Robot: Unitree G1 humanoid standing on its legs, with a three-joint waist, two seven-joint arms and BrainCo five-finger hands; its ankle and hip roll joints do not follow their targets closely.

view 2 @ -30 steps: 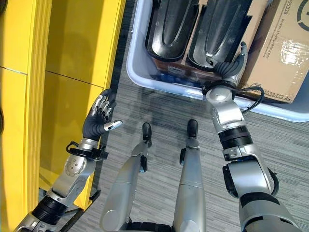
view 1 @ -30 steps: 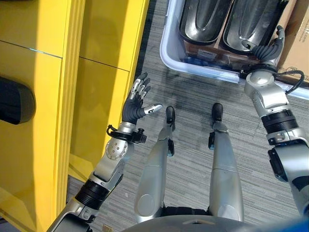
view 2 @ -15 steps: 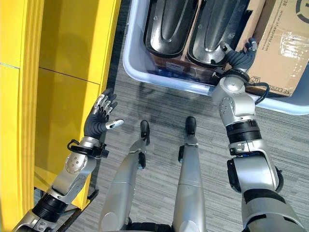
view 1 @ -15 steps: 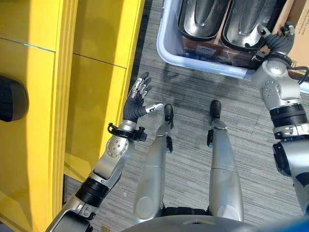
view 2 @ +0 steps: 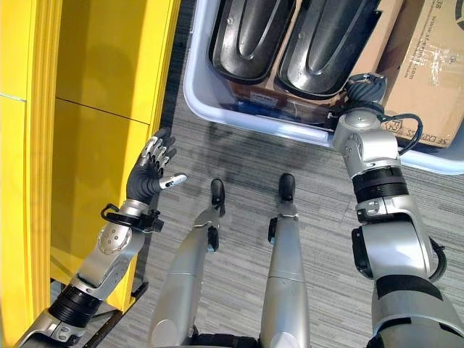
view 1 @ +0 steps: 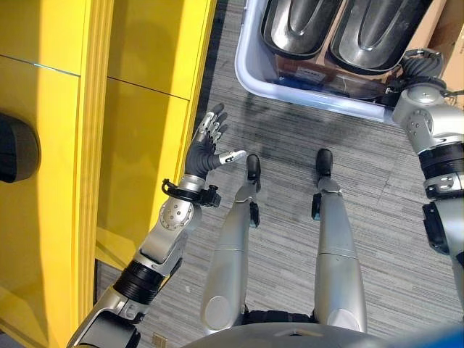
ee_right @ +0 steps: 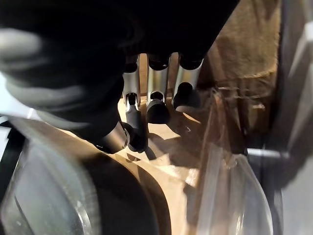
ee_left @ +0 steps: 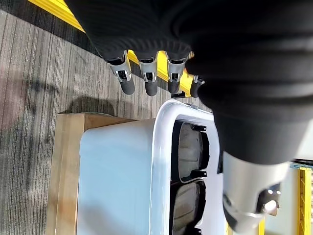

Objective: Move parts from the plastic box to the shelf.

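A pale plastic box (view 2: 194,93) stands ahead, with two shiny black moulded parts (view 2: 250,36) (view 2: 326,40) lying side by side on cardboard inside it. My right hand (view 2: 365,85) is over the middle of the box's near side, beside the right-hand part. In the right wrist view its fingers (ee_right: 157,95) slant down between that part (ee_right: 73,196) and a clear film wrap, holding nothing. My left hand (view 1: 206,151) is raised, open and empty, next to the yellow shelf (view 1: 145,87). The left wrist view shows the box (ee_left: 117,186) from a distance.
A brown cardboard carton (view 2: 429,65) stands inside the box, at its right. A dark rounded part (view 1: 14,145) lies on the yellow shelf at the far left. The box rests on a cardboard carton (ee_left: 66,171). Grey carpet lies between the shelf and the box.
My right hand has moved down and a little to the right, beside the right-hand part. The left hand has stayed raised and open. The camera has shifted a little.
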